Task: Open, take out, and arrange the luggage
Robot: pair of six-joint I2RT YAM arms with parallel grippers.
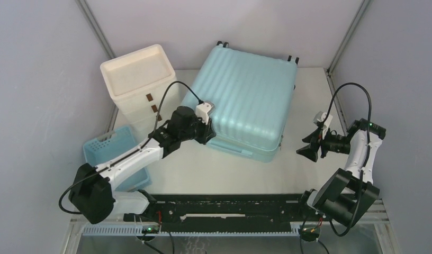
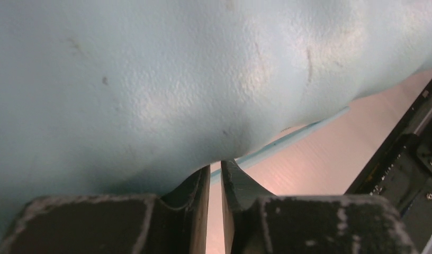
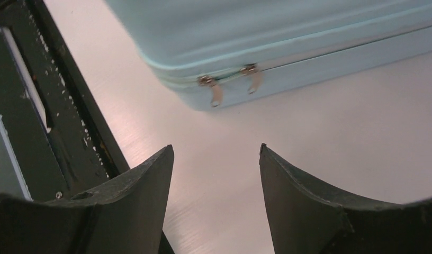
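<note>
— What sits closest to the left wrist camera?

— The left gripper (image 2: 216,168), with its dark fingers (image 2: 195,196) drawn narrow so that only a slit of table shows between them. The tips reach the lower edge of the luggage (image 2: 150,79), whose pale blue shell fills that view. Whether they pinch its lip cannot be told.

— And from above?

— The luggage lies flat in the middle of the table (image 1: 203,172), its wheels to the far side. The left gripper meets it at the near left corner.

— The right arm?

— The right gripper (image 3: 215,149) hangs over bare table, spread wide with nothing between its fingers. It is apart from the luggage, off the near right corner. Two zipper pulls (image 3: 216,91) hang side by side on that corner, straight ahead of the fingers.
</note>
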